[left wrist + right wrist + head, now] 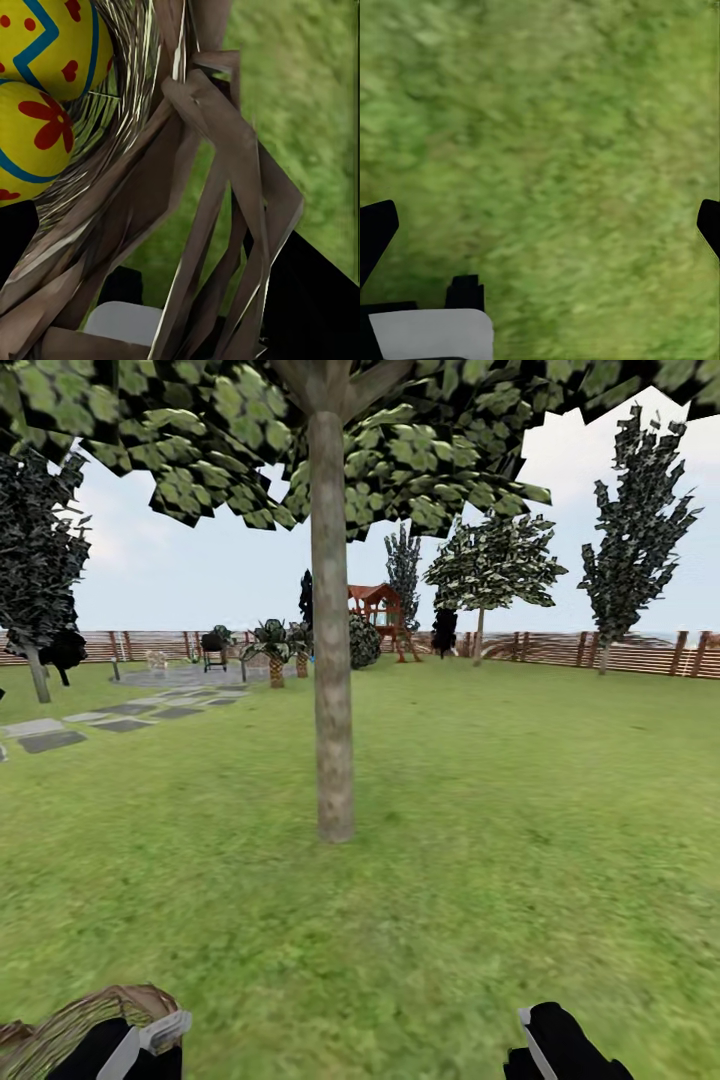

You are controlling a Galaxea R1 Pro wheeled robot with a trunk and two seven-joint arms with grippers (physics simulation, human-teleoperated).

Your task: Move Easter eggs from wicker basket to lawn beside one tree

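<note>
Nearest, at the head view's lower left corner, the left gripper (150,1040) sits against the rim of the wicker basket (90,1010), of which just a curved woven edge shows there. The left wrist view looks right into that basket (202,187): two Easter eggs (45,97), yellow with blue zigzags and red marks, lie touching one another inside against the wicker wall, and a third cannot be made out; whether the left fingers are clamped on the rim cannot be told, as strands of wicker cover them. At the head view's lower right the right gripper (560,1045) hangs over bare lawn (500,840); its wrist view shows the two dark fingertips (375,229) spread wide apart with grass (547,150) between them. Further ahead the tree (332,660) rises from the lawn, its grey-brown trunk upright. Beyond lie grey paving slabs (120,715), a red playhouse (378,610) and the slatted fence (620,652).
</note>
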